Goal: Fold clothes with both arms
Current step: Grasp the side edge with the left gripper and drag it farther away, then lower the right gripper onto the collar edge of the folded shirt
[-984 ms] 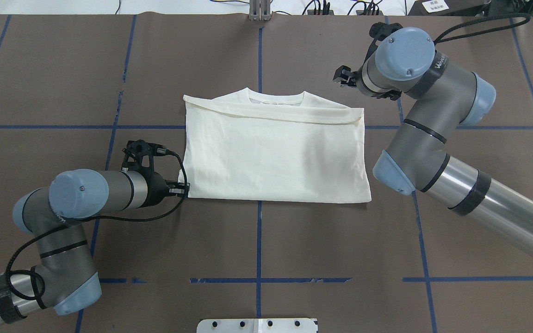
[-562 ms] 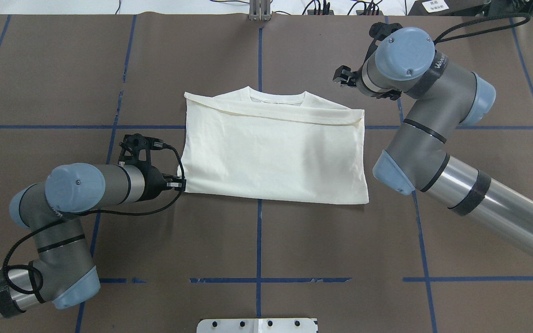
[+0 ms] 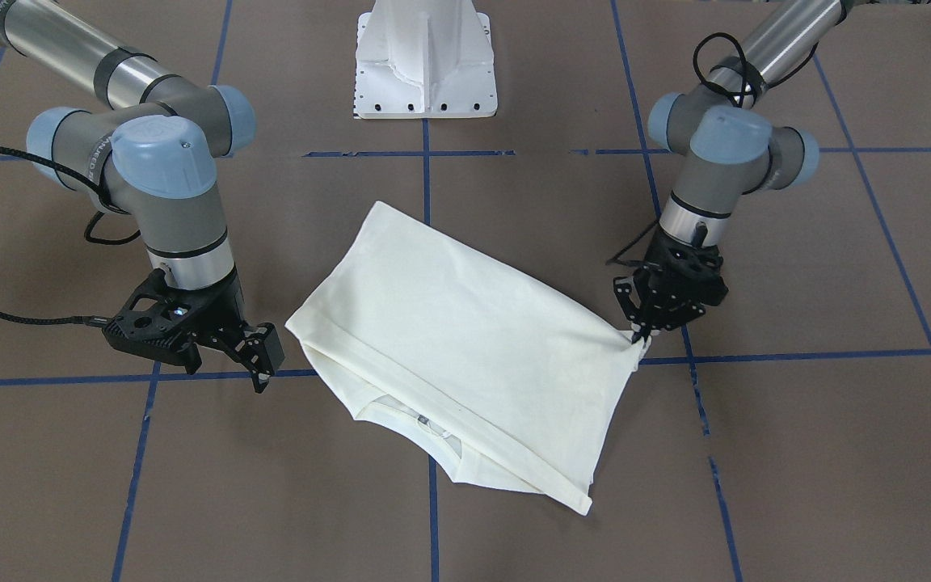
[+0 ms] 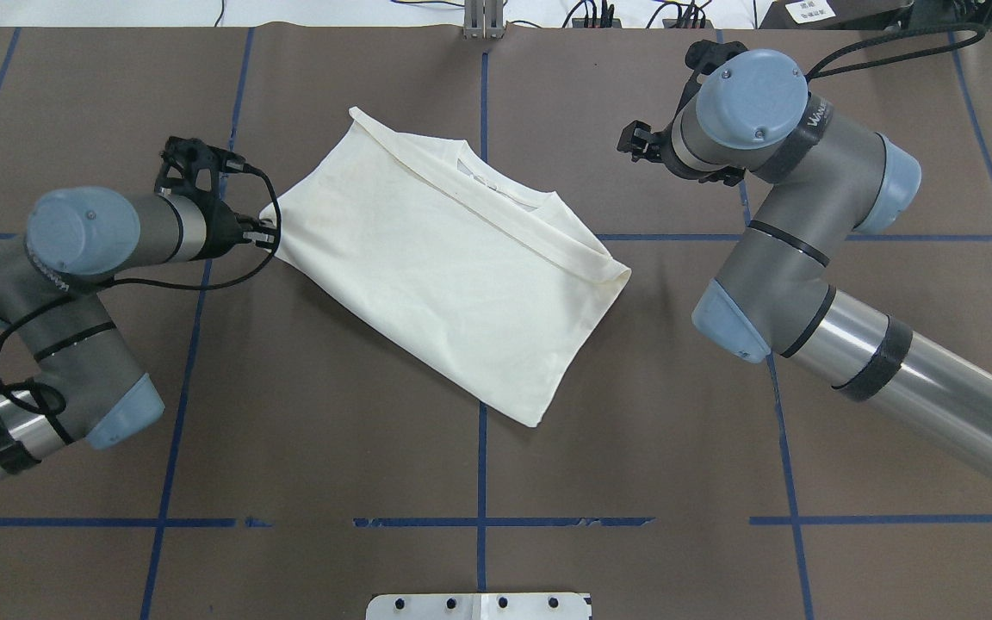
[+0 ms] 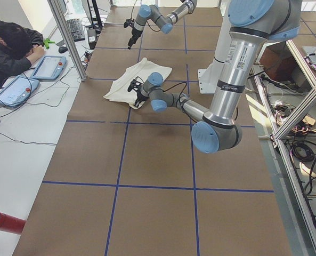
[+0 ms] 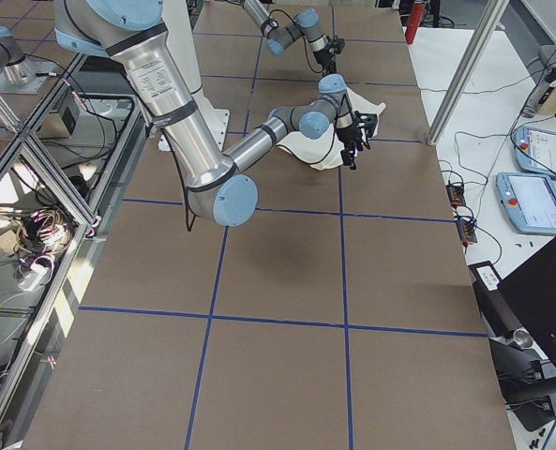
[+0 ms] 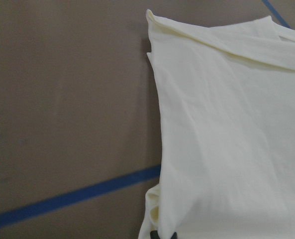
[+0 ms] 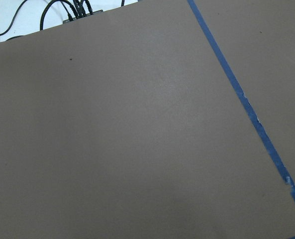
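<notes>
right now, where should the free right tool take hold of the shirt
Take the shirt by its loose corner where the folded band ends, opposite the corner pinched by the left tool. Bring the right tool in from the robot's right: that corner points that way, lies flat, and has bare table beside it.

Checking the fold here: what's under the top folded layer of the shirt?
On the shirt, the collar and a shoulder strip peek out past the folded edge. The rest under that layer, and the table beneath, is covered.
</notes>
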Robot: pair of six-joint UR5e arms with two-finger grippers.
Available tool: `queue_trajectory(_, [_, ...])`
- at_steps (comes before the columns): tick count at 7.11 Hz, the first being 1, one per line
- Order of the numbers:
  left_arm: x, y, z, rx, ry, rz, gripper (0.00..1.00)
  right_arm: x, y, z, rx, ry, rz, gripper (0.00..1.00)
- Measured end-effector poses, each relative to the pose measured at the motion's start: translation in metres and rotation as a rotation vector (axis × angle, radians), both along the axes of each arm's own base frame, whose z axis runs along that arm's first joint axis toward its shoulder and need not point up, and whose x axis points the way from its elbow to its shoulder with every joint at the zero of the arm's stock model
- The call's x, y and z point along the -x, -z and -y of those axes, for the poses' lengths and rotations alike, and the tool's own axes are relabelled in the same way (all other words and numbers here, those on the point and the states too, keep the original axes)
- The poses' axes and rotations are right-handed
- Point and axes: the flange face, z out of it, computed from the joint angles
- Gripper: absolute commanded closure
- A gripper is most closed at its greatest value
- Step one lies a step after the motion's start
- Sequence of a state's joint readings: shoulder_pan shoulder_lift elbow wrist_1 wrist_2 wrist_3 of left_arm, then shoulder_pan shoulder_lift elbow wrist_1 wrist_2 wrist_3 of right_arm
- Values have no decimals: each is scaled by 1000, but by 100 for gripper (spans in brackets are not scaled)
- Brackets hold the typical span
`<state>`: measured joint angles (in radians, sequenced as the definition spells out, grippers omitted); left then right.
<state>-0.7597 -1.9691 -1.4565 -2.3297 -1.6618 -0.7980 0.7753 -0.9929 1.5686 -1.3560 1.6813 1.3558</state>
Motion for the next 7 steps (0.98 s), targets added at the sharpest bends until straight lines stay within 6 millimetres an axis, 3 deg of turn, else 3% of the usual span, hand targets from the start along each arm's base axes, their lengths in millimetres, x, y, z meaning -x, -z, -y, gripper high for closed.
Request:
queue_trajectory(2, [4, 5, 110, -9, 37, 101, 100, -2, 7, -2, -8, -1, 10, 0])
queue_trajectory(3, [-3, 15, 144, -5, 43, 126, 100, -5, 14, -5, -18, -2, 22, 0])
queue_trajectory(4, [-7, 22, 166, -5, 50, 139, 2, -8, 20, -8, -26, -2, 32, 0])
queue_trajectory(6, [0, 28, 178, -21, 55, 117, 0, 6, 28, -16, -5, -15, 62, 2])
queue_trajectory(7, [13, 31, 182, -19, 33, 83, 0, 24, 36, -17, 15, -27, 78, 4])
